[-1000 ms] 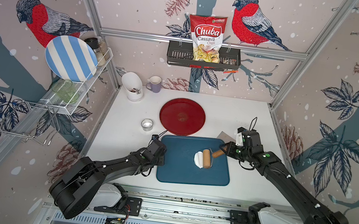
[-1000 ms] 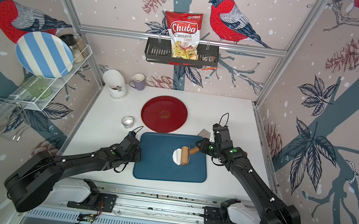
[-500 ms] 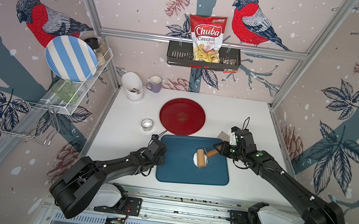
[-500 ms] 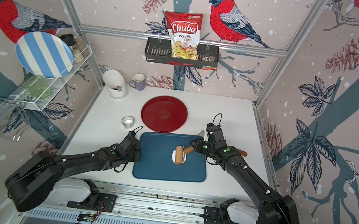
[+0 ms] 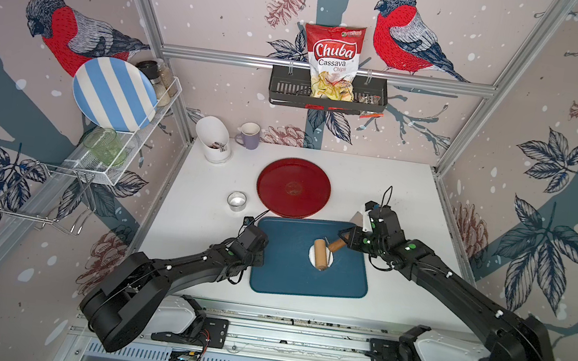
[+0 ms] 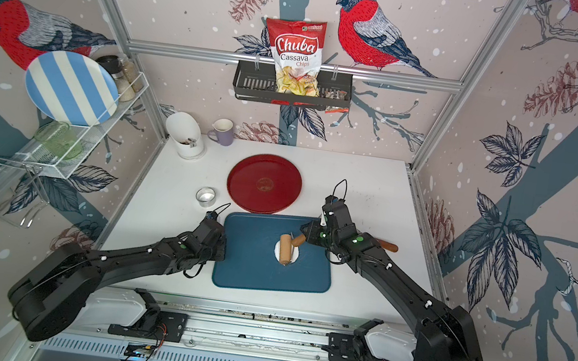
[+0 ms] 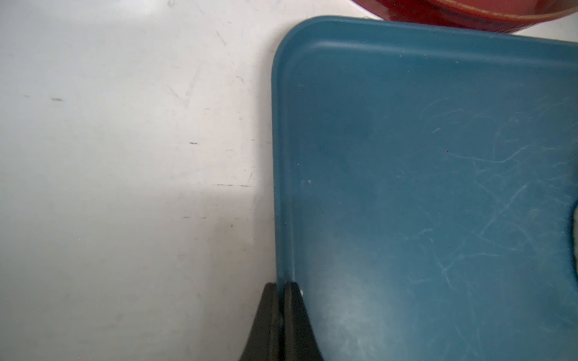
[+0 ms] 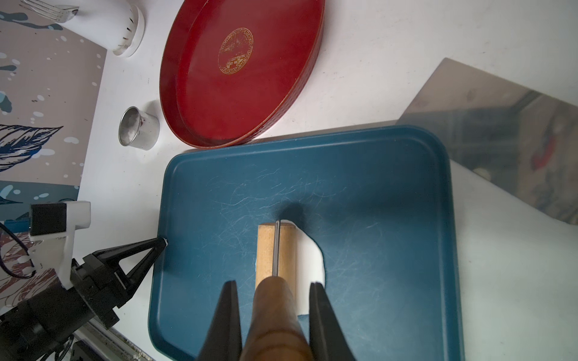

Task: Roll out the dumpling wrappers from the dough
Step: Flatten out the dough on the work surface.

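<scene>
The left gripper (image 7: 284,286) pinches the rim of the blue tray (image 7: 283,156) in its jaws; hold steady. The dough (image 8: 309,259) lies mid-tray under the roller (image 8: 266,250), whose handle the right gripper (image 8: 273,284) clamps in its jaws; press evenly. Since a second ago, the roller travelled leftward over the dough.

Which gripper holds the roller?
The right gripper: it grips the roller by its handle, over the dough. The left gripper is shut on the tray rim instead.
</scene>
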You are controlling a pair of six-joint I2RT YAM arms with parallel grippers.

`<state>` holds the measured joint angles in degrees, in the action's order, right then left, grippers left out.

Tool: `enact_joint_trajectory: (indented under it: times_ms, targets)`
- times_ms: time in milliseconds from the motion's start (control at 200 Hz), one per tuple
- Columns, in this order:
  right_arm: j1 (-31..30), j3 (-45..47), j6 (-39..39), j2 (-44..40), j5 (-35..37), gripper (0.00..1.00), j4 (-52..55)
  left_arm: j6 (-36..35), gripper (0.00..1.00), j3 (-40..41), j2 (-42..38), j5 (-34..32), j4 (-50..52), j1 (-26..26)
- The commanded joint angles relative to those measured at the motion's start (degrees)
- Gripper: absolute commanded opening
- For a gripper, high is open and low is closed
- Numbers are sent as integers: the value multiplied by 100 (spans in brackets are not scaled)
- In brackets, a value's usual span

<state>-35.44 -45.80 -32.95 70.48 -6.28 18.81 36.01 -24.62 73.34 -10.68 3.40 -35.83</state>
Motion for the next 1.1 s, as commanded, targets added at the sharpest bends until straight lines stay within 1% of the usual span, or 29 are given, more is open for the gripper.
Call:
enact_joint_trajectory:
  times_ms: [0, 80, 120, 205, 270, 290, 385, 470, 660, 835, 1090]
  targets:
    - [-175, 9, 159, 105, -255, 0, 971, -50, 0, 10, 31, 400, 258, -11]
    - [-267, -84, 208, 107, -181, 0, 1040, -51, 0, 10, 31, 389, 269, -11]
    - [-294, -133, 235, 257, -173, 0, 1072, -54, 0, 12, 31, 389, 268, -11]
    - [-259, -229, 246, 224, -40, 0, 1141, -48, 0, 21, 23, 366, 284, -8]
    - [19, -275, 216, 158, -43, 0, 1159, -33, 0, 20, 14, 346, 293, -11]
    - [141, -267, 195, -34, -109, 0, 1127, -38, 0, 19, 14, 344, 297, -9]
    - [716, -180, 166, -430, -493, 0, 876, -25, 0, 20, 9, 330, 305, -10]
    - [918, -289, 226, -620, -601, 0, 852, -17, 0, 10, 29, 302, 311, -11]
    - [963, -290, 253, -617, -842, 0, 826, -30, 0, 11, 31, 320, 311, -11]
    - [902, 0, 224, -559, -953, 0, 661, -34, 0, 17, 31, 332, 293, -11]
    - [708, 362, 307, -518, -666, 0, 631, -47, 0, -3, 66, 365, 275, -11]
